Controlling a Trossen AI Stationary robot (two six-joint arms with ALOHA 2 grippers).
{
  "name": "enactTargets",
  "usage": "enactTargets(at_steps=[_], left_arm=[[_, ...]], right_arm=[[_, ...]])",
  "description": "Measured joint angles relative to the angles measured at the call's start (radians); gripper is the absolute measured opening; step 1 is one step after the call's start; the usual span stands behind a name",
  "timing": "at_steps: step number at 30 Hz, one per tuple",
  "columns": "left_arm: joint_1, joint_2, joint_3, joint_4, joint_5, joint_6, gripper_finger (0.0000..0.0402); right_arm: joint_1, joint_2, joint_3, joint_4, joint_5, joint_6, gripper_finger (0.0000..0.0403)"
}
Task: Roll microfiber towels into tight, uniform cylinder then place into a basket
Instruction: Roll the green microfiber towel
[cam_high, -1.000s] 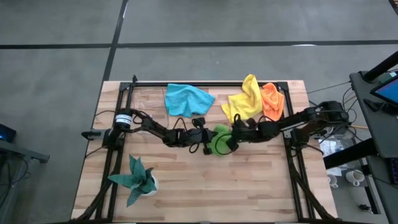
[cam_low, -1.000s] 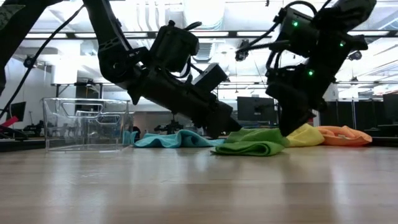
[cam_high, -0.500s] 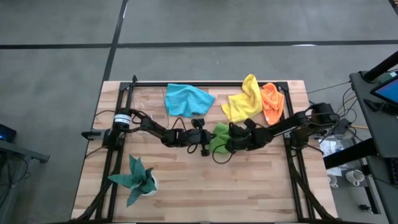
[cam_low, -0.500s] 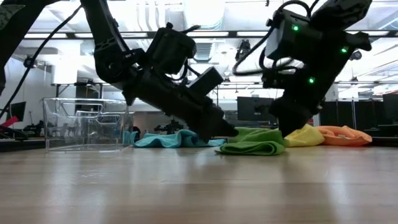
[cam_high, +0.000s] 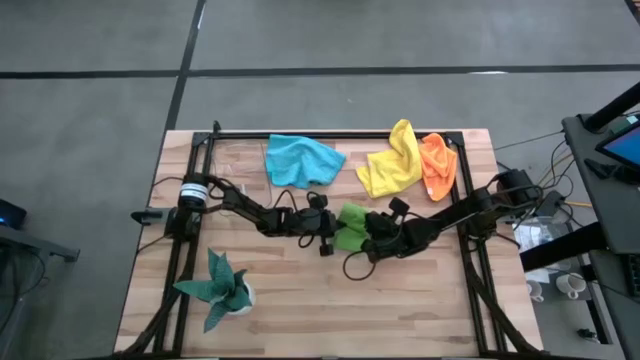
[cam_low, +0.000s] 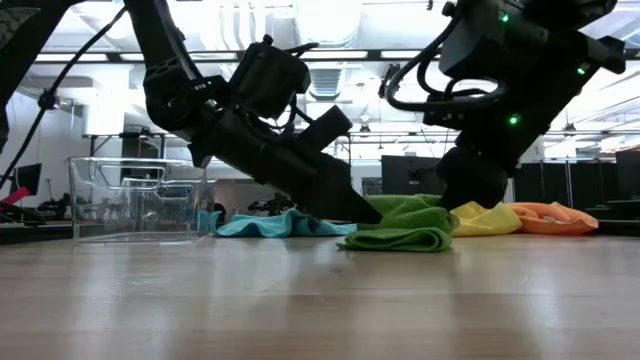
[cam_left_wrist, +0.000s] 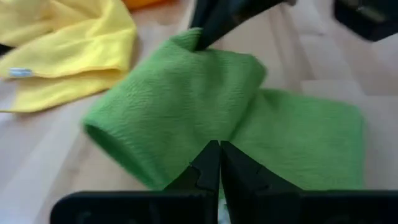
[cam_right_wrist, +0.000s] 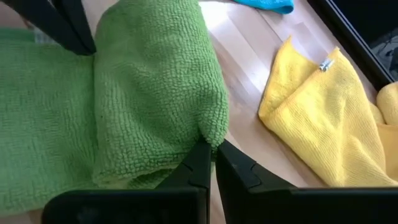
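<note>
The lime green towel lies mid-table, one part rolled into a thick tube, the rest flat. My left gripper is shut, its tips at the crease between roll and flat part. My right gripper is shut at one open end of the roll, coming from the right. The blue towel, yellow towel and orange towel lie crumpled along the far edge. The clear basket stands on the table at the left of the low view. My left gripper touches the green towel with its shut fingertips at the crease where the roll meets the flat layer, slanting down from the table's left. The towel lies on the table. My right gripper sets its shut fingertips against the roll's end edge, slanting down from the right. Whether any cloth is caught between the tips, I cannot tell.
A dark teal plant in a white pot stands near the front left. Black frame rails run along the table's left and right sides. Bare wood lies toward the near edge.
My right gripper has swung toward the table's near edge and a little left, rolling its wrist, and stays at the green towel. The towel's rolled part has turned over and stands thicker and taller than before, while its flat part stays on the table.
</note>
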Motion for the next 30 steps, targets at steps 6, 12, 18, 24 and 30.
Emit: enactTargets(at_steps=[6, 12, 18, 24, 30], left_arm=[[0.008, 0.002, 0.000, 0.030, 0.001, -0.006, 0.0000], [0.041, 0.062, 0.018, 0.037, 0.000, -0.025, 0.0000], [0.056, 0.094, 0.044, 0.048, 0.002, -0.034, 0.0000], [0.055, 0.094, 0.045, 0.048, 0.004, -0.033, 0.0000], [0.041, 0.049, 0.024, 0.011, 0.021, 0.001, 0.0000]], right_arm=[[0.001, 0.000, 0.012, 0.000, 0.000, -0.029, 0.0009], [0.006, 0.008, 0.040, 0.029, -0.001, -0.104, 0.0008], [0.017, 0.033, 0.040, 0.112, -0.040, -0.209, 0.0008], [0.038, 0.035, 0.040, 0.118, -0.051, -0.270, 0.0008], [0.039, 0.033, 0.040, 0.089, -0.047, -0.279, 0.0008]])
